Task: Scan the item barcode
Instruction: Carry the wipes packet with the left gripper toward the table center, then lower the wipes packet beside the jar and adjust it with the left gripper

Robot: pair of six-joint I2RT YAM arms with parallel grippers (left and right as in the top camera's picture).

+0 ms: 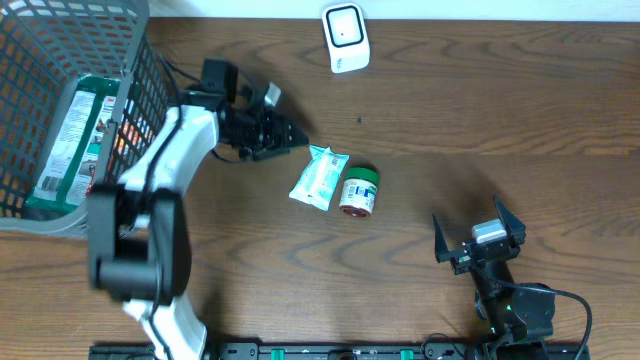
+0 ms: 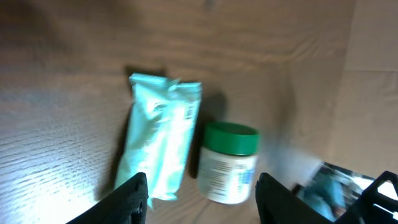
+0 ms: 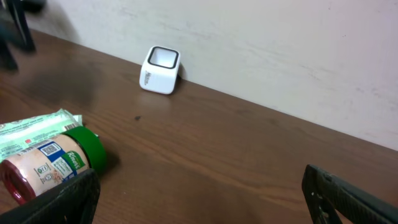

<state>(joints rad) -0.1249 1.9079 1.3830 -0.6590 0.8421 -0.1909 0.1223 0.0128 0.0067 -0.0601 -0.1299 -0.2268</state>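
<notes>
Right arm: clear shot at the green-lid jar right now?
Probably yes. Bare table lies between the open right gripper and the jar; the pouch sits on its far side.

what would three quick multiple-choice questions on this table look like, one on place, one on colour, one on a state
1. The jar lies: A beside the packet B on top of the packet C held in the air.
2. The jar's lid is: A red B green C blue.
3. The right gripper is: A shut on the jar B shut on the packet C open and empty.
Answers: 1 A, they lie side by side on the table; 2 B, the lid shows green; 3 C, its jaws stand wide apart with nothing between.
</notes>
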